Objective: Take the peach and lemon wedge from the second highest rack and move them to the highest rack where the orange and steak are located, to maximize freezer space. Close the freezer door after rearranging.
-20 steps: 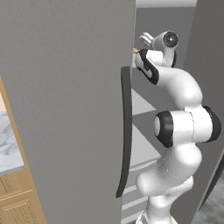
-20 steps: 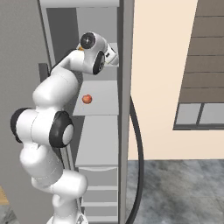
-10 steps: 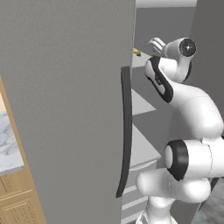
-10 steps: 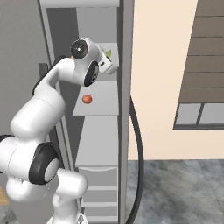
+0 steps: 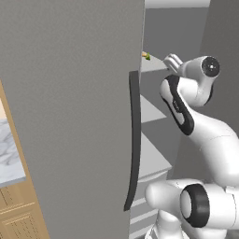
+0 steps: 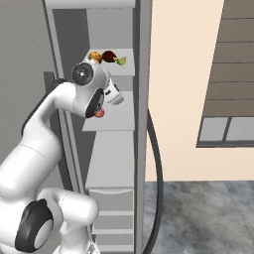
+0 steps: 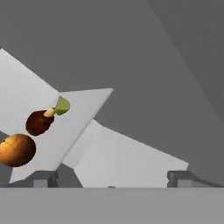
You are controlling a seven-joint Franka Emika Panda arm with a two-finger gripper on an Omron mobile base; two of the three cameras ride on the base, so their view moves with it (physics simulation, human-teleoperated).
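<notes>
Where orange (image 6: 95,57) & steak (image 6: 109,56) sit, lemon wedge (image 6: 120,60) shares highest rack (image 6: 126,68).

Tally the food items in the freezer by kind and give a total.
Round fruits: 2, the orange on the highest rack and the peach on the rack below
Lemon wedge: 1, on the highest rack
Steak: 1, on the highest rack
Total: 4
</notes>
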